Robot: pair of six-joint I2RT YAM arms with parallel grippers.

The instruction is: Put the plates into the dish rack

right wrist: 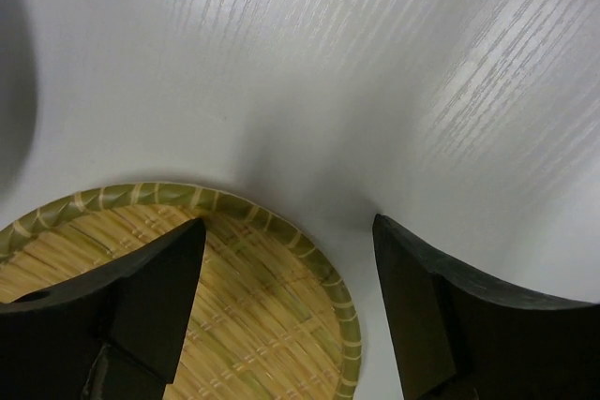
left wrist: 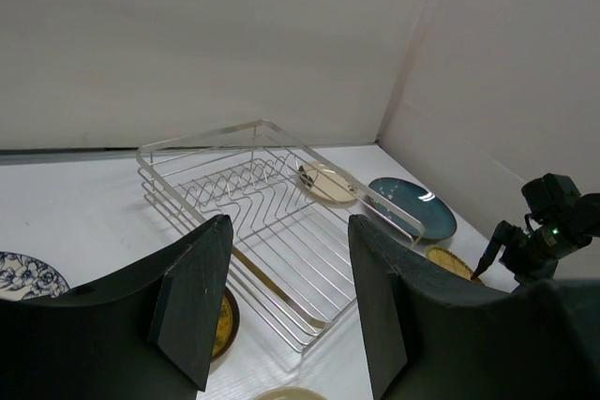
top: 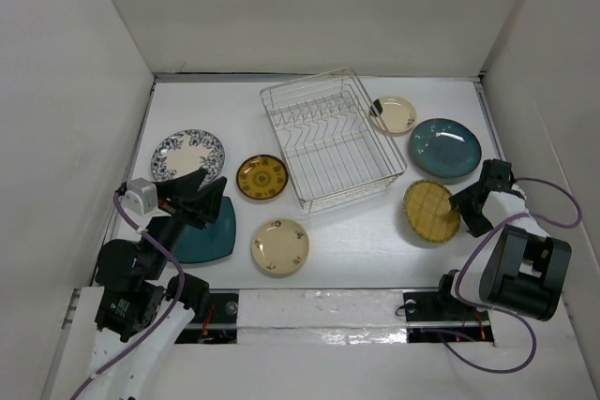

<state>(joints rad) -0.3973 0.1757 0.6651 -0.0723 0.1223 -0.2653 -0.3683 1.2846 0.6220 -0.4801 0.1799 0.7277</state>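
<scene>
The silver wire dish rack (top: 328, 147) stands empty at the table's middle; it also shows in the left wrist view (left wrist: 272, 213). Around it lie the blue-white floral plate (top: 187, 155), yellow patterned plate (top: 262, 177), squarish dark teal plate (top: 211, 236), two cream plates (top: 279, 246) (top: 392, 114), round teal plate (top: 443, 148) and tan grid-patterned plate (top: 429, 210). My left gripper (top: 217, 201) (left wrist: 289, 224) is open and empty above the dark teal plate. My right gripper (top: 461, 214) (right wrist: 286, 231) is open, straddling the right rim of the tan plate (right wrist: 234, 316).
White walls enclose the table on three sides. The right arm's purple cable (top: 544, 189) loops near the right wall. The table's front edge (top: 309, 292) runs just beyond the arm bases.
</scene>
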